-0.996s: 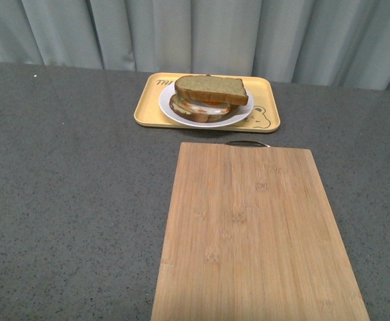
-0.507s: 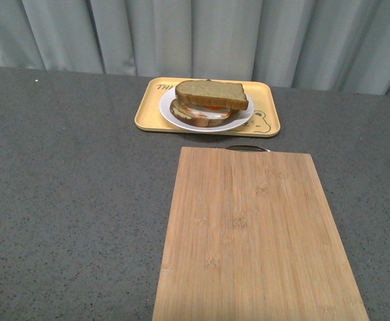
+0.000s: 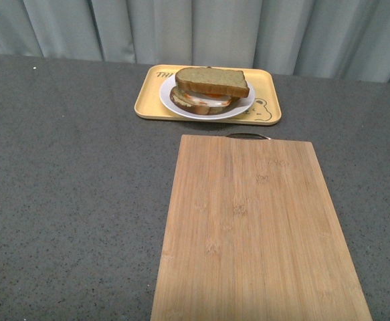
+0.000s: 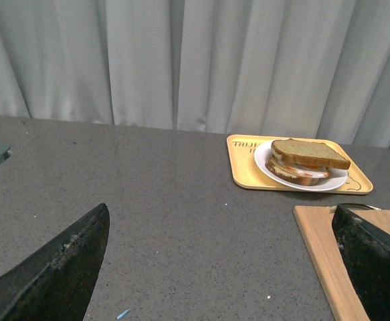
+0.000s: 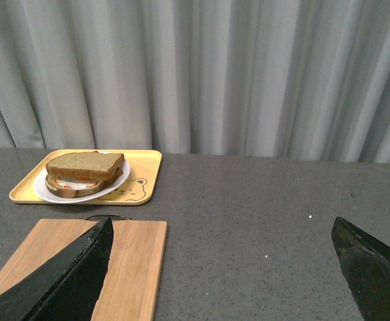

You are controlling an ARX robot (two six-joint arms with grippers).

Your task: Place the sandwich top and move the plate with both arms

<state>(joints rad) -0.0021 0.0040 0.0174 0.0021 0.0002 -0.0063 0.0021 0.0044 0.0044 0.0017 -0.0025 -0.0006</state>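
The sandwich top, a brown bread slice, lies on the stacked sandwich on the white plate, which rests on a yellow tray at the back of the table. The left wrist view shows the sandwich top and plate far ahead; the right wrist view shows the sandwich top and plate as well. My left gripper is open over bare grey table. My right gripper is open too, holding nothing. Neither arm appears in the front view.
A large wooden cutting board with a metal handle lies in front of the tray, reaching to the near edge. Grey curtains hang behind the dark speckled table. A small blue scrap lies near my left gripper.
The front view has shifted slightly; tray and sandwich sit a bit higher in frame than half a second ago. Nothing on the table has moved.
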